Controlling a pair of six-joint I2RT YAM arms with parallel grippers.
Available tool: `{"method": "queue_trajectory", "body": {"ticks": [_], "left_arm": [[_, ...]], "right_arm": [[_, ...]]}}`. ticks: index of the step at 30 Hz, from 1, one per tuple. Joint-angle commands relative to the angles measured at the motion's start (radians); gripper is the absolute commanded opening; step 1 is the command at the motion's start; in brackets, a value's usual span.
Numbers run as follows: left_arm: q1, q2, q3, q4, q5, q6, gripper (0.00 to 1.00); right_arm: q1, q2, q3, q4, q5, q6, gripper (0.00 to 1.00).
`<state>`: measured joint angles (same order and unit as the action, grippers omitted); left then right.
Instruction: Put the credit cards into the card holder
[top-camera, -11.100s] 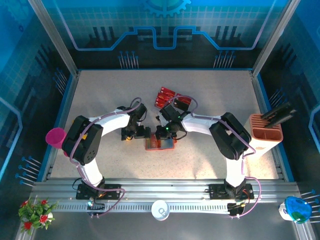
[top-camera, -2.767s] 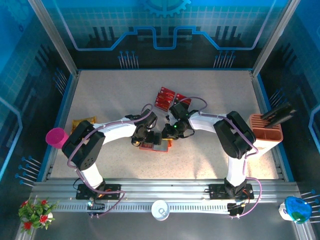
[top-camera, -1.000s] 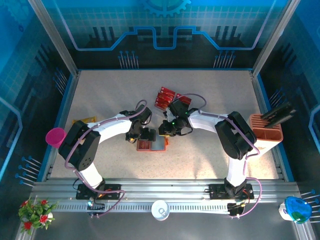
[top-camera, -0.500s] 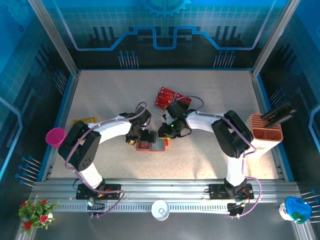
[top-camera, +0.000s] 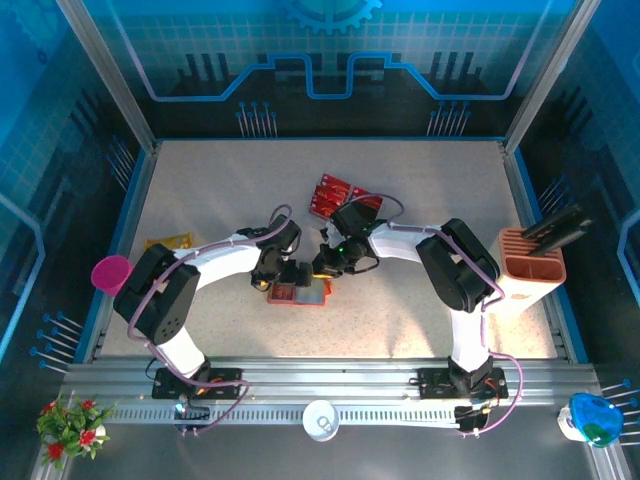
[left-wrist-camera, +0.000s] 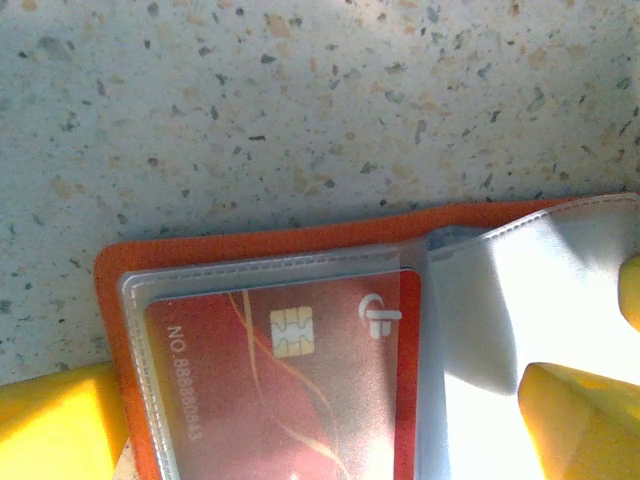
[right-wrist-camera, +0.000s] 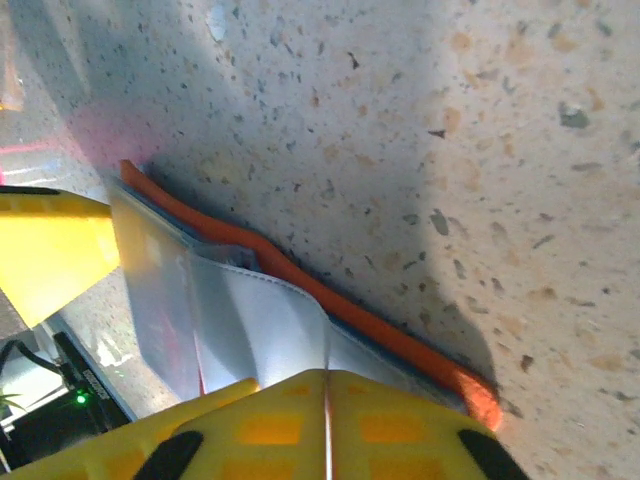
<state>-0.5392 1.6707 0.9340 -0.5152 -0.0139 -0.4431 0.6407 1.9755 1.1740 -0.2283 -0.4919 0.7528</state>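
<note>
The orange-red card holder (top-camera: 300, 294) lies open at the worktop's middle, a red chip card (left-wrist-camera: 285, 375) in its clear pocket, with more red credit cards (top-camera: 333, 194) piled toward the far edge.

A speckled beige table (top-camera: 420, 190) carries several things. The orange-red card holder (top-camera: 300, 295) lies open near its middle, loose red credit cards (top-camera: 333, 194) just beyond it (overlapping one another). A peach slotted stand (top-camera: 530, 275) stands far right, a yellow-orange packet (top-camera: 166, 243) at left.
</note>
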Motion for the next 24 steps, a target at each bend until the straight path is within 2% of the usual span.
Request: {"method": "queue_trajectory", "body": {"ticks": [1,4,11,20,24], "left_arm": [[-0.005,0.011,-0.04,0.006,0.034,0.003,0.99],[-0.004,-0.014,-0.023,-0.011,0.031,0.004,0.99],[0.02,-0.106,0.048,-0.063,0.011,0.005,0.99],[0.164,-0.158,0.062,-0.146,-0.052,-0.072,0.99],[0.192,-0.15,0.043,-0.157,-0.054,-0.087,0.99]], "right_arm": [[0.011,0.009,0.001,0.064,-0.059,0.036,0.05],[0.008,0.007,-0.005,0.082,-0.062,0.053,0.01],[0.007,-0.006,0.0,0.089,-0.066,0.065,0.0],[0.015,-0.026,0.03,0.082,-0.076,0.071,0.0],[0.026,-0.037,0.046,0.075,-0.081,0.072,0.0]]}}
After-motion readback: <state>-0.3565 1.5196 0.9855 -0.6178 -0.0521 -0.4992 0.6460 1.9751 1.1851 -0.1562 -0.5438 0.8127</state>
